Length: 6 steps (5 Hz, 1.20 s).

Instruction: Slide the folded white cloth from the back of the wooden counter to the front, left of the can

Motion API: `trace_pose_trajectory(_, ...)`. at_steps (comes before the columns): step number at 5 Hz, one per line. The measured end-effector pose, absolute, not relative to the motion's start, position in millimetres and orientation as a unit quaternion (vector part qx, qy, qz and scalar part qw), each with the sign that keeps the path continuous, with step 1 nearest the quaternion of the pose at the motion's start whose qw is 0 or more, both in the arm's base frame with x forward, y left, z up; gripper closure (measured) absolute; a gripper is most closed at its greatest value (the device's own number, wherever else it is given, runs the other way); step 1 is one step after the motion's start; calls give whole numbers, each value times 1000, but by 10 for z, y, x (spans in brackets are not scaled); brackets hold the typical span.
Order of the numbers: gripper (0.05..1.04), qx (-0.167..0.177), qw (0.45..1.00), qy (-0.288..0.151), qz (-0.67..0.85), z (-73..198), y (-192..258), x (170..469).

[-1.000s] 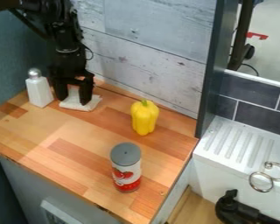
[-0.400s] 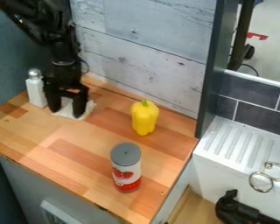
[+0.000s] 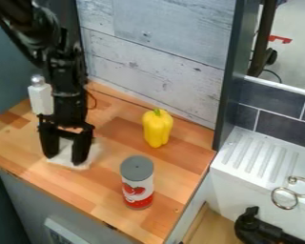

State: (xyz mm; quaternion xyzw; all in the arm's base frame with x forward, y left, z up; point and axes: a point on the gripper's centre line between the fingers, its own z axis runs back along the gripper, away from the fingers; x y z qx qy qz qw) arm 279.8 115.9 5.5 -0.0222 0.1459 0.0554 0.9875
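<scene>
The gripper [image 3: 65, 160] is low over the wooden counter [image 3: 66, 183], toward its left side as I look at it, with the black arm coming down from the upper left. Its jaws are spread, one finger on each side of a gap, with both tips down at the white cloth [image 3: 65, 148]. The cloth lies flat on the counter under and between the fingers, and part of it reaches out past the finger nearer the can [image 3: 137, 183]. I cannot tell whether any fold of it is caught by a fingertip.

The can stands upright near the front edge of the counter, to the right of the cloth and apart from it. It has a grey lid and a white and red side with red shapes on it. Farther back, the yellow pepper [image 3: 157, 129] stands with its green stem up, well apart from the gripper. The white shaker [image 3: 40, 97] with a silvery top is upright behind the gripper at the far left, partly hidden by the arm.

Pale grey boards [image 3: 158, 52] line the wall behind the counter. To the right, past a dark panel [image 3: 230, 90], is a white ridged drainer [image 3: 250, 155] below dark tiles [image 3: 281, 100]. Metal rings [image 3: 283, 198] are at its front, above a black fixture [image 3: 249, 228].
</scene>
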Motion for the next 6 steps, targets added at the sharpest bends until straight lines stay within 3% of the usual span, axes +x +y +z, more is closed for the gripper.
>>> trace_pose_trajectory(1, 83, -33, 984, 165, 64, 42, 1060, 2599)
trace_pose_trajectory(3, 83, -26, 989, 136, 58, 126, 1152, 2809)
trace_pose_trajectory(4, 83, -10, 992, 118, 53, 398, 1268, 3020)
trace_pose_trajectory(5, 83, 29, 989, 130, 57, 749, 1360, 2985)
trace_pose_trajectory(6, 83, 35, 988, 143, 43, 1009, 1346, 2880)
